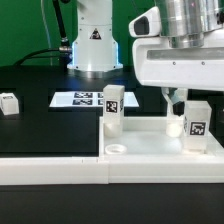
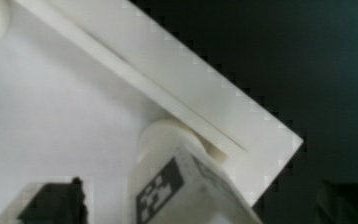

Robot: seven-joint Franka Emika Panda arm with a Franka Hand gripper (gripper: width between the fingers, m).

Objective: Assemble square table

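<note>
A: Now, how is the gripper (image 1: 175, 102) standing?
B: Its jaws are standing spread. In the wrist view the two dark fingers (image 2: 51, 203) are showing wide apart, and the second leg (image 2: 165, 188) is sitting between them with a gap on each side. Nothing is being pinched.
A: Where is the square table top (image 1: 150, 148) lying?
B: It is lying flat on the black table (image 1: 40, 125), toward the exterior view's right. It is sitting close against the long white border rail (image 1: 60, 172), which is running along the near edge.
A: And the legs?
B: Three are standing upright on the top. The first leg (image 1: 113, 108) is standing at the corner toward the exterior view's left. The second and third legs are standing toward the exterior view's right, just beside the fingers. A loose leg (image 1: 10, 102) is resting on the table, well apart, at the exterior view's left.
A: Anything else?
B: The marker board (image 1: 84, 98) is lying beyond the top, in front of the robot base (image 1: 95, 40). A round socket (image 1: 117, 150) is showing open at the top's near corner
</note>
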